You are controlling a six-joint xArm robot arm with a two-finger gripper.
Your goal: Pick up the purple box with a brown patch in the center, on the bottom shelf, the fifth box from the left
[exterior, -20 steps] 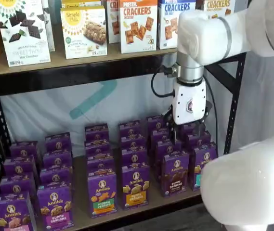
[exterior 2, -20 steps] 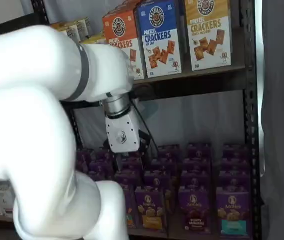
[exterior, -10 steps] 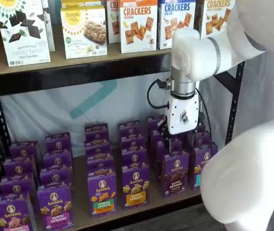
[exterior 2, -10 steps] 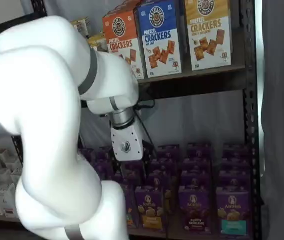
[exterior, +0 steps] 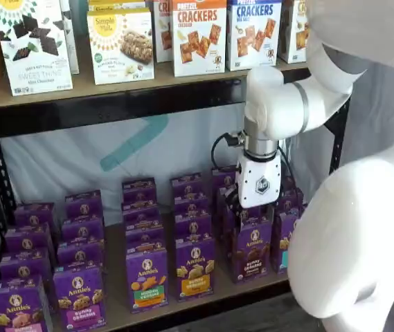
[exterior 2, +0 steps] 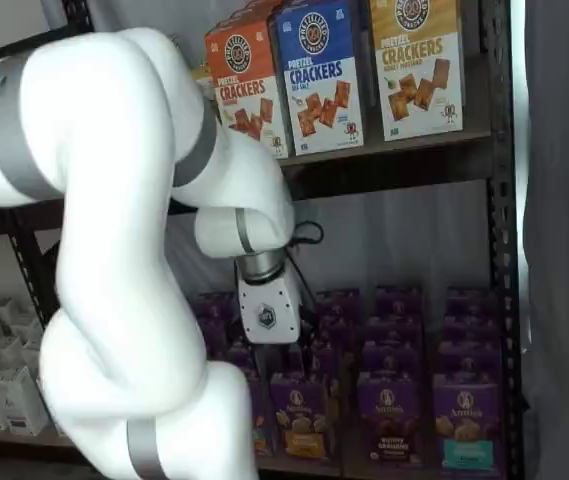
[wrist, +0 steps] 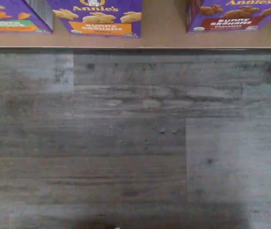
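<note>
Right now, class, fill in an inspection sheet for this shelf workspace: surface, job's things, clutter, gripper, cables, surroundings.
Surface: the bottom shelf is a tan board in a black frame, filled with rows of small purple cartons.
Job's things: the purple box with the brown band stands upright at the front of its row.
Clutter: the orange-band carton and a teal-band carton flank it.
Gripper: the gripper hangs above the purple box's row; fingers unclear.
Cables: a black cable loops beside the wrist.
Surroundings: cracker boxes on the upper shelf; grey plank floor below.
</note>
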